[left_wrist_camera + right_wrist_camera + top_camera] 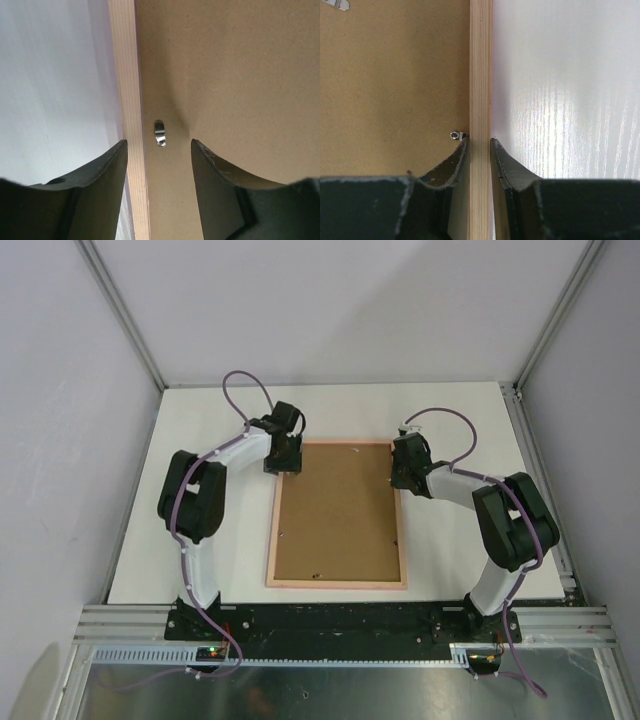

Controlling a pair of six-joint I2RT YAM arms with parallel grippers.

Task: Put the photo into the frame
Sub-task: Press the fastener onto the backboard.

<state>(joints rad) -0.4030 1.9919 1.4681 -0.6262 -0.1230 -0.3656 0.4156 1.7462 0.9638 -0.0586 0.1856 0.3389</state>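
Elbows (190, 495) raised above bases, both arms reaching forward and inward to far corners of frame (336, 583). It lies flat on worktop (450, 550), back up, brown backing board (337, 510) seated. Photo unseen, probably beneath. Right fingers (507, 167) pinch right rail, likely steadying. Left fingers (107, 170) spread astride left rail and metal tab (159, 133), gripping nothing.

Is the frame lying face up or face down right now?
Face down. The thin rectangular pale-wood frame shows its peach-wood back, with the plain brown backing board and a small metal tab facing up.
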